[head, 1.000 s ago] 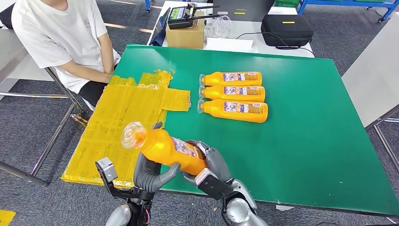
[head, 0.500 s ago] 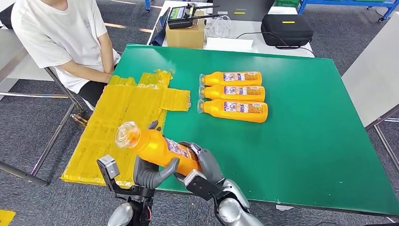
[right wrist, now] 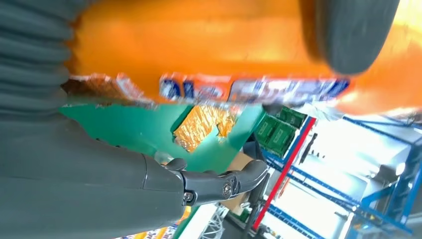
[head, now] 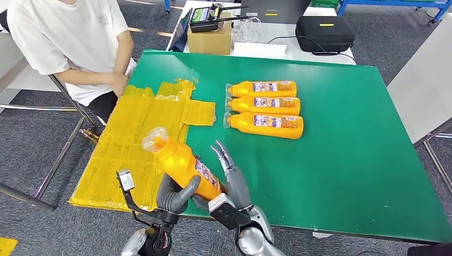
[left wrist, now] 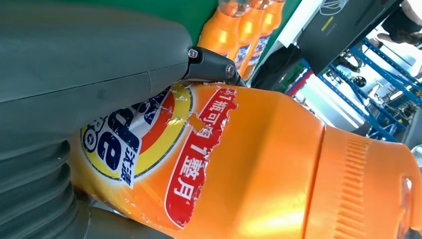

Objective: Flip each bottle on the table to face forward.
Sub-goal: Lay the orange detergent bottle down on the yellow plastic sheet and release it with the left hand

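Observation:
An orange bottle (head: 181, 162) (left wrist: 259, 169) (right wrist: 199, 45) with a clear cap is held tilted above the near-left edge of the green table (head: 341, 170), cap pointing up and away. My left hand (head: 173, 194) (left wrist: 74, 74) grips its lower body, thumb across the label. Just right of the bottle's base is my right hand (head: 232, 178) (right wrist: 99, 169), its fingers (head: 224, 157) straight and spread, holding nothing. Three more orange bottles (head: 264, 89) (head: 266, 105) (head: 269, 123) lie side by side at the table's middle, labels up, caps to the left.
A patch of yellow tape (head: 138, 133) covers the table's left side. A person in a white shirt (head: 69, 42) sits at the far left corner. Behind the table stand a cardboard box (head: 210, 40) and a black case (head: 325, 33).
The bottle has swung more upright in my left hand. My right hand has let go of it and spread its fingers. The person's arm has shifted.

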Controlling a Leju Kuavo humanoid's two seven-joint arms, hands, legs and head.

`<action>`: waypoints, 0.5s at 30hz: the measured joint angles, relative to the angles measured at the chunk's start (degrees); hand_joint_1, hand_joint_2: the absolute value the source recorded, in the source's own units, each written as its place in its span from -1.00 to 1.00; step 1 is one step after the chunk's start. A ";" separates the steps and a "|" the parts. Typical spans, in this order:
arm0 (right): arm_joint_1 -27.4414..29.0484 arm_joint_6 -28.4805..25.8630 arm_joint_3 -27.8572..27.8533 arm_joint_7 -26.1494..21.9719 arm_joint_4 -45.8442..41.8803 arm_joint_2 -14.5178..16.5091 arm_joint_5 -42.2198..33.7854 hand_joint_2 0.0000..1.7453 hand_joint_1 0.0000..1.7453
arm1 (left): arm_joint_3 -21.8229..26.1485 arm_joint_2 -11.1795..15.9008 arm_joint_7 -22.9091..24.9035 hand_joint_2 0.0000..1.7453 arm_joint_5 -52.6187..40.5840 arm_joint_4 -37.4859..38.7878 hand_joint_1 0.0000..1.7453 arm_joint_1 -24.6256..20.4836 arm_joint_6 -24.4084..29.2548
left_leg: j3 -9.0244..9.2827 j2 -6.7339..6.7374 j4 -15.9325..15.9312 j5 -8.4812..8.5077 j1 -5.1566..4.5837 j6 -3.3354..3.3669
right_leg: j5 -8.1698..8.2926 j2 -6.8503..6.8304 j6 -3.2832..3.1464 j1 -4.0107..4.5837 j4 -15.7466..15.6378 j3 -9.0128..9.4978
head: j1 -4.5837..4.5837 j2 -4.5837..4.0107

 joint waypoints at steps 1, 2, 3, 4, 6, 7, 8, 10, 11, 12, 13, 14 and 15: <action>0.18 -0.20 -0.32 -0.50 -0.11 0.14 -0.47 -1.00 -1.00 | 0.14 -0.01 0.16 1.00 0.56 -0.01 1.00 0.04 -0.34 | 0.00 0.00 0.00 0.00 0.00 0.00 | 0.00 0.00 0.00 0.00 0.00 0.00 | 0.00 0.00; 0.40 -0.59 -0.64 -1.21 -0.29 0.27 -0.97 -1.00 -1.00 | 0.26 -0.02 0.27 1.00 1.13 -0.03 1.00 0.08 -0.69 | 0.00 0.00 0.00 0.00 0.00 0.00 | 0.00 0.00 0.00 0.00 0.00 0.00 | 0.00 0.00; 0.68 -1.21 -1.01 -2.19 -0.59 0.38 -1.54 -1.00 -1.00 | 0.36 -0.04 0.33 1.00 1.81 -0.05 1.00 0.12 -1.05 | 0.00 -0.01 0.00 0.00 0.00 0.00 | 0.00 -0.01 0.00 0.00 0.00 0.00 | 0.01 0.00; 1.04 -1.98 -1.42 -3.30 -1.04 0.45 -2.12 -1.00 -1.00 | 0.44 -0.08 0.39 1.00 2.60 -0.08 1.00 0.15 -1.40 | 0.00 -0.01 0.00 0.00 0.00 0.00 | 0.00 -0.01 0.00 0.00 0.00 0.00 | 0.01 0.01; 1.99 -3.70 -2.25 -5.42 -2.30 0.51 -3.03 -1.00 -1.00 | 0.57 -0.15 0.32 1.00 3.53 -0.15 1.00 0.17 -1.35 | 0.00 -0.01 0.00 0.00 0.00 0.00 | 0.00 -0.01 0.00 0.00 0.00 -0.01 | 0.00 0.01; 2.62 -4.70 -2.66 -6.40 -3.13 0.46 -3.26 -1.00 -1.00 | 0.64 -0.17 -0.13 1.00 2.85 -0.18 1.00 0.13 -0.33 | 0.00 -0.01 0.00 0.00 0.00 0.00 | 0.00 -0.01 0.00 0.00 0.00 -0.02 | 0.00 0.01; 3.41 -5.91 -3.09 -7.30 -4.13 0.37 -3.40 -1.00 -1.00 | 0.73 -0.15 -1.05 1.00 0.78 -0.20 1.00 0.04 1.74 | 0.00 -0.01 0.00 0.00 0.00 0.00 | 0.00 -0.01 0.00 0.00 0.00 -0.03 | 0.00 0.00; 5.47 -8.77 -4.22 -8.75 -6.70 0.01 -3.59 -1.00 -1.00 | 0.93 0.17 -4.31 1.00 -7.80 -0.18 1.00 -0.42 9.25 | -0.02 -0.02 0.00 0.00 0.00 0.00 | 0.00 -0.01 0.00 0.00 -0.01 -0.05 | 0.01 0.00; 6.64 -10.26 -4.86 -9.18 -8.18 -0.25 -3.62 -1.00 -1.00 | 1.04 0.49 -6.29 1.00 -13.30 -0.13 1.00 -0.80 13.89 | -0.03 -0.01 0.00 0.00 0.00 0.00 | 0.00 -0.01 0.00 0.00 -0.01 -0.06 | 0.00 0.00; 7.86 -11.69 -5.50 -9.43 -9.86 -0.56 -3.55 -1.00 -1.00 | 1.26 0.86 -8.26 1.00 -18.78 -0.05 1.00 -1.26 18.42 | -0.04 -0.01 0.00 0.00 0.00 0.00 | 0.00 -0.01 0.00 0.00 -0.01 -0.07 | -0.01 0.00; 9.03 -12.90 -6.08 -9.57 -11.52 -0.88 -3.40 -1.00 -1.00 | 1.56 1.25 -9.88 1.00 -23.50 0.07 1.00 -1.78 22.17 | -0.05 -0.01 0.00 0.00 0.00 0.00 | 0.00 -0.01 0.00 0.00 -0.01 -0.07 | -0.01 0.00; 10.09 -13.83 -6.60 -9.67 -13.18 -1.18 -3.11 -1.00 -1.00 | 1.94 1.64 -10.97 1.00 -27.72 0.22 1.00 -2.33 25.31 | -0.06 -0.01 0.00 0.00 0.00 0.00 | 0.00 -0.01 0.00 0.00 0.00 -0.07 | -0.01 0.00; 11.09 -14.46 -7.13 -9.75 -14.85 -1.44 -2.66 -1.00 -1.00 | 2.33 2.08 -11.57 1.00 -31.96 0.47 1.00 -2.90 28.22 | -0.05 -0.01 0.00 0.00 0.00 0.00 | 0.00 -0.01 0.00 0.00 0.00 -0.06 | 0.00 0.00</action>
